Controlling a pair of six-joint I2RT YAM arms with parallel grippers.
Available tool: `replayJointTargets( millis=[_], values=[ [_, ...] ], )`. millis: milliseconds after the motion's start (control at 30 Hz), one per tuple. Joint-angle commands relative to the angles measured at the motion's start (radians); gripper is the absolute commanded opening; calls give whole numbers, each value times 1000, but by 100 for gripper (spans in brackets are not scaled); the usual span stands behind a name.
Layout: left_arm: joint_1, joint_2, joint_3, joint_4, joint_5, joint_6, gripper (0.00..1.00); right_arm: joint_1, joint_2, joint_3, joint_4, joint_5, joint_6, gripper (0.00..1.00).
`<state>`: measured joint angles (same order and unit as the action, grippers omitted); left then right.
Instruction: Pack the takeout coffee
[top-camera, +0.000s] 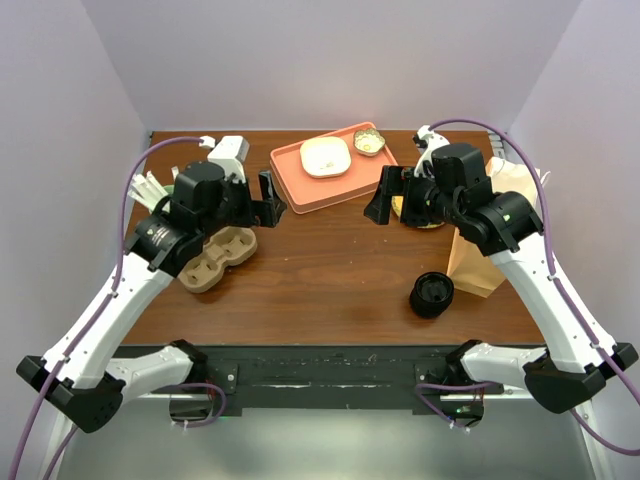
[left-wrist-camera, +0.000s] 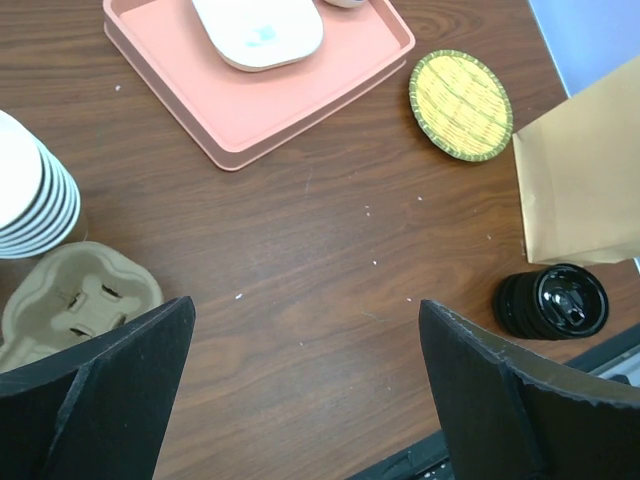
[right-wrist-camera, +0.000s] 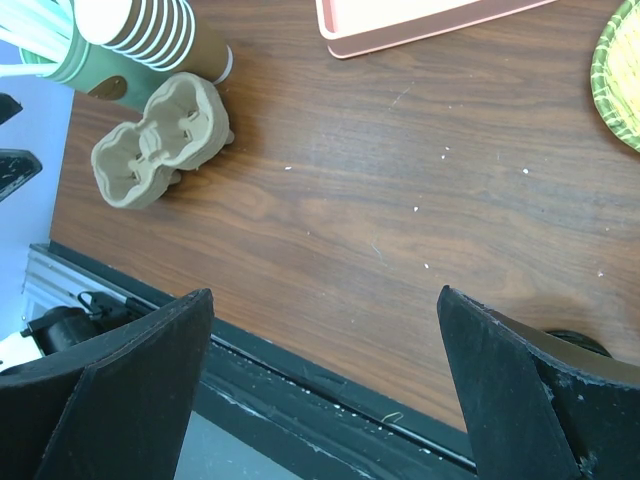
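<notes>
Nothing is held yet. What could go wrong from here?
The right arm hangs close beside the paper bag; a swing could tip it. The stack of black lids sits near the table's front edge and could get pushed off. The stack of cups is tall, so a bump may topple it.

Pink tray, yellow woven mat, tan bag, black left tool

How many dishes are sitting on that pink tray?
2. A white plate lies in the middle of the pink tray, and a small bowl sits at its far right corner. None seems hidden.
</notes>
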<state>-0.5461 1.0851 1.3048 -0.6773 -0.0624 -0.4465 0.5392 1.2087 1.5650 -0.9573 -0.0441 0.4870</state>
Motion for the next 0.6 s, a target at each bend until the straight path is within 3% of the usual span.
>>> replayJointTargets(
  millis=[0, 167, 267, 333, 567],
  values=[
    [-5, 22, 54, -2, -77, 40, 98, -2, -20, 6, 20, 16, 15, 99],
    [-2, 116, 166, -57, -305, 81, 97, -1, -24, 3, 26, 9, 25, 99],
    [38, 225, 278, -109, -397, 127, 90, -2, -31, 3, 26, -16, 24, 99],
    [103, 303, 323, -139, -392, 152, 79, -1, -32, 12, 23, -46, 18, 99],
    [189, 460, 421, -169, -352, 232, 62, -1, -67, -2, 55, -134, -5, 94]
  ],
)
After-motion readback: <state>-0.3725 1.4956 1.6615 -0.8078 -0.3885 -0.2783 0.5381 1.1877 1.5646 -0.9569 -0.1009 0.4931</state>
